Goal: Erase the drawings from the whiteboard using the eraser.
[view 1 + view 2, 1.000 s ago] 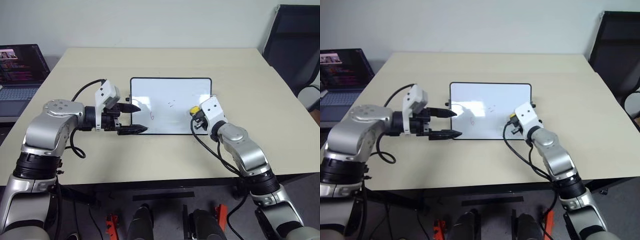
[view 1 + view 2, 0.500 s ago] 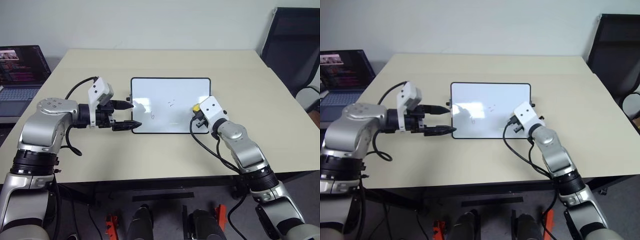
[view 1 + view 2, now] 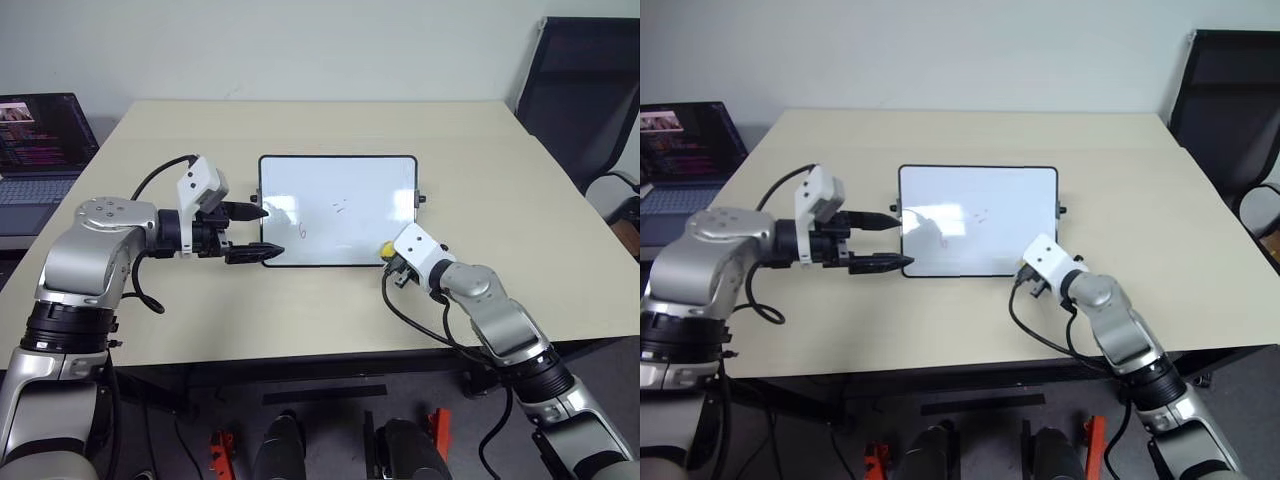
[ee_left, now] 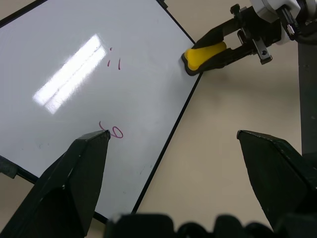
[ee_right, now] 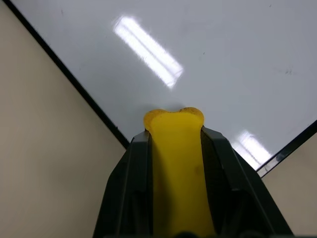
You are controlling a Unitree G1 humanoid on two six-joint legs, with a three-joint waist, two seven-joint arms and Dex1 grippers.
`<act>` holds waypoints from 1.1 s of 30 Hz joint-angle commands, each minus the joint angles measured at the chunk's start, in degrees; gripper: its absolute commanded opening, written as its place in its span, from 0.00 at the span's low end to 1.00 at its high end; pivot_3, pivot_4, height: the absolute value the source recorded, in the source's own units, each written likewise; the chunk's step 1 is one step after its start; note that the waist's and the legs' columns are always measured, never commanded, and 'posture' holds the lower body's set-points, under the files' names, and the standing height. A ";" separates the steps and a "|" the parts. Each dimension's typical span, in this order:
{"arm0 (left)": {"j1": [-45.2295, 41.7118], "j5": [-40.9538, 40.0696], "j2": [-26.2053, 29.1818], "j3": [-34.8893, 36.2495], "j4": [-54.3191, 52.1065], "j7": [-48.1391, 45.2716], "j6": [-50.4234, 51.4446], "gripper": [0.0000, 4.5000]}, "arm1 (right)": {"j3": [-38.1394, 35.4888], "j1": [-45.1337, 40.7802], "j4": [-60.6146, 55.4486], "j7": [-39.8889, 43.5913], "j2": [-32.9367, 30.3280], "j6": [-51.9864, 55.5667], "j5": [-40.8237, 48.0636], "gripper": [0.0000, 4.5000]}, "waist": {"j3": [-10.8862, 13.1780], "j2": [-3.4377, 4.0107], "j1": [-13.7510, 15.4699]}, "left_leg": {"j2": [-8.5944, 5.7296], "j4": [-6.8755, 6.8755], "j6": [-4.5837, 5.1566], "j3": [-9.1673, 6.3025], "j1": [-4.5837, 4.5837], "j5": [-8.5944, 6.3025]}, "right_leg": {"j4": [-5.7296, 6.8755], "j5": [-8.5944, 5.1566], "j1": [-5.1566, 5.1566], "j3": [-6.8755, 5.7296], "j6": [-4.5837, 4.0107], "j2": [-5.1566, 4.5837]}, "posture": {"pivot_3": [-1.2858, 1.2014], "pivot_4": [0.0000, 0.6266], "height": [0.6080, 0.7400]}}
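Right gripper (image 4: 210, 53): jaws clamped on the eraser (image 5: 177, 163), whose yellow tip juts out past the fingertips and sits over the near right corner of the whiteboard (image 3: 340, 180), at its black frame. Left gripper (image 3: 258, 232): jaws spread wide and holding nothing, fingers straddling the board's left edge, one tip over the white surface and the other at the near left corner. The drawings (image 4: 112, 132): a reddish squiggle just ahead of the left gripper's fingers and three short dashes further in, all well apart from the eraser.
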 commanded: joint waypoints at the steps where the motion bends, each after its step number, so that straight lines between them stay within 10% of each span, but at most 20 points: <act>1: 0.88 -0.71 0.80 3.25 -1.25 1.24 -0.02 1.00 | -4.51 -1.32 -2.71 -0.03 1.53 -0.96 2.41 0.22 | 0.00 0.00 0.13 | 0.00 0.00 0.00 0.00 -0.01 0.00 | 0.00 0.00 -0.01 -0.01 0.00 0.00 | 0.52 0.24 1.00; 14: 13.52 -3.27 -0.78 14.54 -11.26 15.17 4.83 1.00 | -6.96 2.73 -16.08 4.12 5.24 2.77 12.71 0.22 | 0.03 0.02 0.18 | 0.01 -0.24 -0.07 0.02 -0.14 -0.06 | -0.01 -0.38 -0.09 -0.04 0.38 0.02 | 0.52 0.24 1.00; 33: 13.91 -7.04 -2.54 14.54 -15.72 19.78 8.31 1.00 | -0.22 -21.72 25.97 -4.95 13.19 -21.72 -2.57 0.22 | 0.03 0.03 0.15 | 0.00 -0.16 -0.07 0.05 -0.12 -0.04 | -0.04 -0.18 -0.08 -0.02 0.36 0.01 | 0.52 0.24 1.00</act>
